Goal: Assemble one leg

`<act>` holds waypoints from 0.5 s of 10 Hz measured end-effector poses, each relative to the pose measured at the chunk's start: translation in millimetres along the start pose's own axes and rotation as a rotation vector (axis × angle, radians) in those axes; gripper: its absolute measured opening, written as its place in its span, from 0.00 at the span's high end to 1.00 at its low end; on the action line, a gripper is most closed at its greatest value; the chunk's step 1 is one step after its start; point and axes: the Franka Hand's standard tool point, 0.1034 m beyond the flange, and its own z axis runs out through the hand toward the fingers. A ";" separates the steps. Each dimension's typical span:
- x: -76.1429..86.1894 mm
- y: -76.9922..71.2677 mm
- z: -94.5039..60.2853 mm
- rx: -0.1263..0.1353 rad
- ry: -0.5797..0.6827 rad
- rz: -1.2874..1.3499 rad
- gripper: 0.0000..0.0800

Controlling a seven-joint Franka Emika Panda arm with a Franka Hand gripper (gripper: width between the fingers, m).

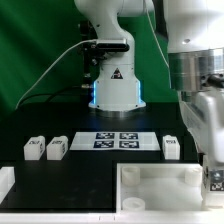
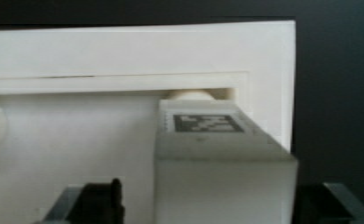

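Nearest, the black two-finger gripper [image 2: 214, 208] is gripping nothing, its spread fingers [image 2: 94, 203] flanking without touching the stubby white plastic leg [image 2: 214, 155], which is showing a black-and-white square tag on its face. Further off, the leg's rounded end is sitting in a corner of the large square white tabletop with raised rim [image 2: 126, 55].

Mostly matt white plastic on a matt black surface [image 1: 70, 175].
Leg [image 2: 214, 150]: smooth matt white plastic, printed black-and-white tag. Tabletop [image 2: 126, 60]: same smooth white plastic. Marker board [image 1: 118, 140]: flat matt white. Arm shell [image 1: 115, 85]: glossy white. Backdrop [image 1: 35, 50]: green cloth, looks matt.
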 end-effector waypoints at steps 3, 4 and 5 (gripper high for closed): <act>-14.3 2.2 1.1 -0.006 -0.005 -0.610 0.20; -12.8 2.1 1.1 -0.006 -0.003 -0.688 0.20; -11.2 1.9 1.0 -0.007 -0.001 -0.811 0.19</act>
